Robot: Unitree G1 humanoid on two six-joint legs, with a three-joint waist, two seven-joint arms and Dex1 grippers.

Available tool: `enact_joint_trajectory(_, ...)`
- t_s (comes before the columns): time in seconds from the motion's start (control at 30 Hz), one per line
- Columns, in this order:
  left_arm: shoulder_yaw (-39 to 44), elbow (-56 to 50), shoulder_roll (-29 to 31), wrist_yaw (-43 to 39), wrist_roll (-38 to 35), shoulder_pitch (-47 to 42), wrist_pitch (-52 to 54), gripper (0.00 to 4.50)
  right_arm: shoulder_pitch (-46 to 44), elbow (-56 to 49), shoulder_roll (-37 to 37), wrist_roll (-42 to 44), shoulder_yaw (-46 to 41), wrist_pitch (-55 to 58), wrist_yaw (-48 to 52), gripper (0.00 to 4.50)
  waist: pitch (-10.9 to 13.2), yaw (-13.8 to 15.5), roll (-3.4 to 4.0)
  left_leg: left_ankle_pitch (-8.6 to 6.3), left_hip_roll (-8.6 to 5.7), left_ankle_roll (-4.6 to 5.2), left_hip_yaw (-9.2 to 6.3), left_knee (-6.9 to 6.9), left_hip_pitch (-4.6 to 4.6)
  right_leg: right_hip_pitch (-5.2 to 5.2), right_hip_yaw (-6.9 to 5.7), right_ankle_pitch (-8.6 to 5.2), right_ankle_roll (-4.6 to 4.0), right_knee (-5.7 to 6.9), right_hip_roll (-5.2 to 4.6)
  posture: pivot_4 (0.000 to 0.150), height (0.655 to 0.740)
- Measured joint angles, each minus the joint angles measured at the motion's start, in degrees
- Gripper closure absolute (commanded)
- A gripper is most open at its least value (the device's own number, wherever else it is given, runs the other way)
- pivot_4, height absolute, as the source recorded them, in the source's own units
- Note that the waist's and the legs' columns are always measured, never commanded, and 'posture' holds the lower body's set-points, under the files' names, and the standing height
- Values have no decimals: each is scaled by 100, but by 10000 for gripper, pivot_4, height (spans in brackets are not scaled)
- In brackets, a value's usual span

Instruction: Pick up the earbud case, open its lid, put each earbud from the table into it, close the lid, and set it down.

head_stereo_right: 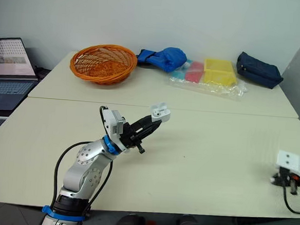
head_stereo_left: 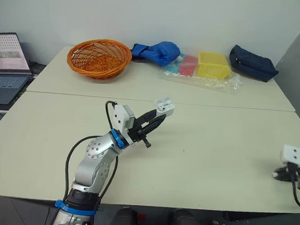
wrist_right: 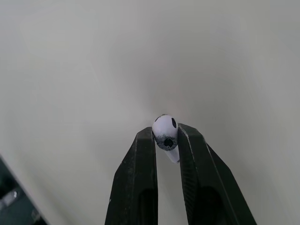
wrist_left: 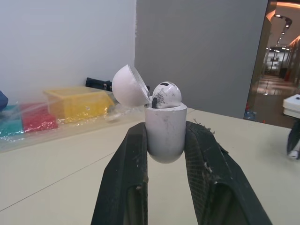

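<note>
My left gripper (head_stereo_left: 160, 115) is raised over the middle of the table and shut on the white earbud case (head_stereo_left: 165, 107). The case's lid (wrist_left: 130, 86) is flipped open, and one white earbud (wrist_left: 164, 95) sits in the case. The left wrist view shows the case (wrist_left: 165, 132) held upright between both black fingers (wrist_left: 125, 171). My right gripper (wrist_right: 166, 137) is low over the table at the right edge, shut on a second white earbud (wrist_right: 165, 132). In the left eye view the right wrist (head_stereo_left: 295, 163) sits near the table's front right corner.
At the back of the table are an orange wicker basket (head_stereo_left: 98, 57), a blue cloth bundle (head_stereo_left: 157, 52), a clear bag of coloured boxes (head_stereo_left: 202, 69) and a dark blue pouch (head_stereo_left: 253, 63). A laptop (head_stereo_left: 6, 66) stands at the far left.
</note>
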Motion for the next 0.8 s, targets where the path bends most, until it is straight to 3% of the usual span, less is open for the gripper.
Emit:
enact_joint_trajectory(0.3,2,60,3,-15,6,-51,0,37716,376,-634,137,8,-108,1223,-544,42211,-1,77,-1,-9,-1,1,-10,-2,-56,-20,-11,4,4,-50,-2,1500,7400)
enact_joint_trajectory(0.53,-7,60,4,-18,6,-43,2,37716,363,-688,178,128,-150,1432,-712,18568,-1,45,0,-9,1,2,-15,-2,-58,-24,-21,4,5,-43,5,1500,7400)
enact_joint_trajectory(0.8,-7,61,32,-60,6,-42,2,37716,460,-768,-116,438,-322,1619,-292,18568,-2,45,2,-9,-2,2,-13,-2,-80,-45,-12,5,7,-44,3,1500,7400)
